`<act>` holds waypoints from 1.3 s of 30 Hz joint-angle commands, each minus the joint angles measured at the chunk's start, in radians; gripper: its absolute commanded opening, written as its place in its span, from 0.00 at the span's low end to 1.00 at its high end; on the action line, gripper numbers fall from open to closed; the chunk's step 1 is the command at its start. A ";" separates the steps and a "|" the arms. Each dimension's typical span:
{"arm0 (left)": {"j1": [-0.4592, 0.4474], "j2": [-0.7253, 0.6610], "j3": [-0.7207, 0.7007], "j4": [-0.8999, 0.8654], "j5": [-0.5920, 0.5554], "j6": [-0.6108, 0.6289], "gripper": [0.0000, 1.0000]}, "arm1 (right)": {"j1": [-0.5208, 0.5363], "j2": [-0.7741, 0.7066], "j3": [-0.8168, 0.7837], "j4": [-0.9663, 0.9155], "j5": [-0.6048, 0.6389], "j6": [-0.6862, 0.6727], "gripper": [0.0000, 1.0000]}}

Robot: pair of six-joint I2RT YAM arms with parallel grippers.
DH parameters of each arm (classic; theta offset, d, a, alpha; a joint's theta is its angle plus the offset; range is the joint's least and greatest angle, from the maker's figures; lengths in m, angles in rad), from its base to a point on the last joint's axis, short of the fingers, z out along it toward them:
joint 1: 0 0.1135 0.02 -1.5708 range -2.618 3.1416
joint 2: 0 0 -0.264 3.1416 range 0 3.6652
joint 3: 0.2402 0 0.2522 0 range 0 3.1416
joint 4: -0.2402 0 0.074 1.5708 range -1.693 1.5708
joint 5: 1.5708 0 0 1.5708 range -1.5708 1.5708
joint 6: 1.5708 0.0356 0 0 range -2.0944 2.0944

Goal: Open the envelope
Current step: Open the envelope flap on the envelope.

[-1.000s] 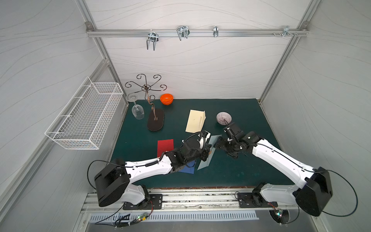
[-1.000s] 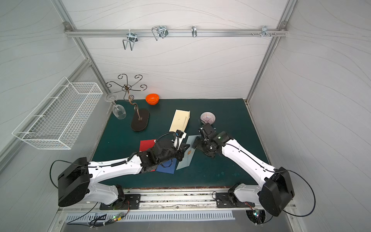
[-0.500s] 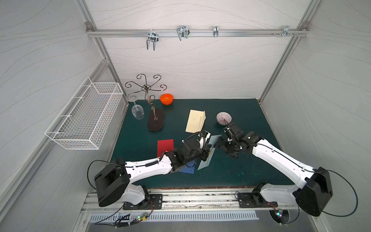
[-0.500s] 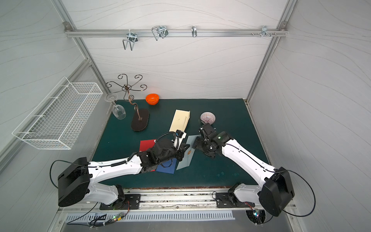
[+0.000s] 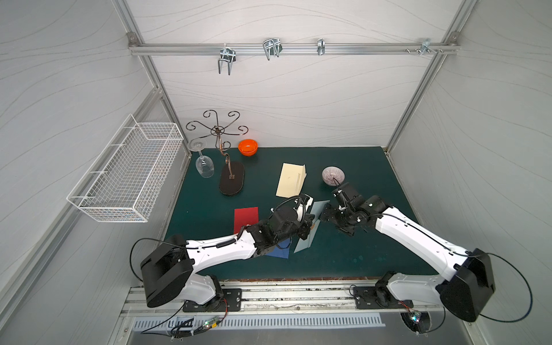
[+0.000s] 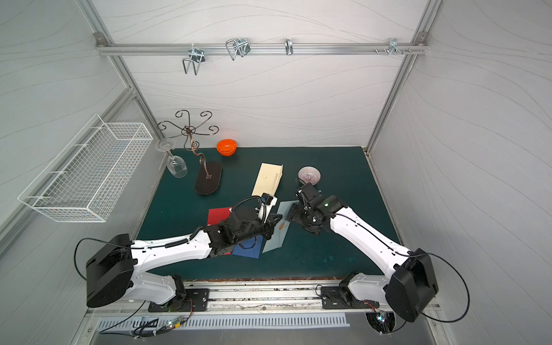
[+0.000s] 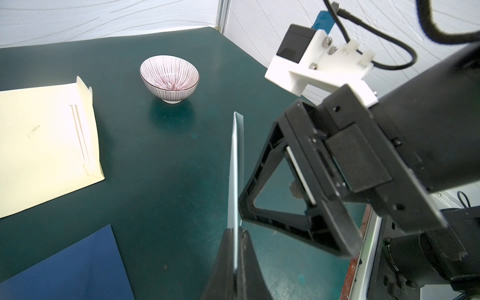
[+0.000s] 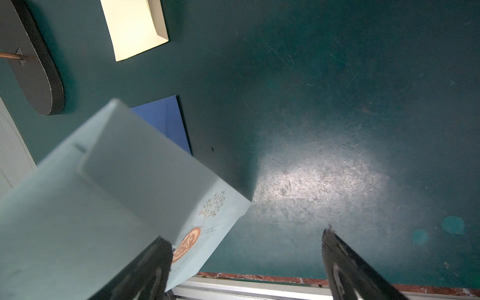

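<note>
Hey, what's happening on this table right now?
The left gripper is shut on a light blue envelope, holding it up on edge above the green mat. The right gripper hangs open beside its flap face, gripping nothing. A cream envelope, a red envelope and a dark blue envelope lie flat nearby.

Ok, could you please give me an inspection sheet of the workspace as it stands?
surface: green mat, scuffed.
job's things: light blue envelope, held up on edge.
clutter: cream envelope, red envelope, dark blue envelope, striped bowl, orange bowl, wine glass hanging on glass stand.
pincers: left pincer shut on the light blue envelope; right pincer open beside it.
cables: black cable loops hang free, no snag seen.
surroundings: wire basket on the wall, hooks on the rail.
</note>
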 commanded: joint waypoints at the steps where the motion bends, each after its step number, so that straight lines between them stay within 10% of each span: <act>1: -0.005 -0.014 0.018 0.051 0.001 -0.003 0.00 | -0.004 -0.021 -0.002 -0.028 0.024 -0.021 0.91; 39: -0.005 -0.004 0.022 0.061 0.048 0.001 0.00 | -0.004 0.009 -0.001 -0.048 0.050 -0.026 0.90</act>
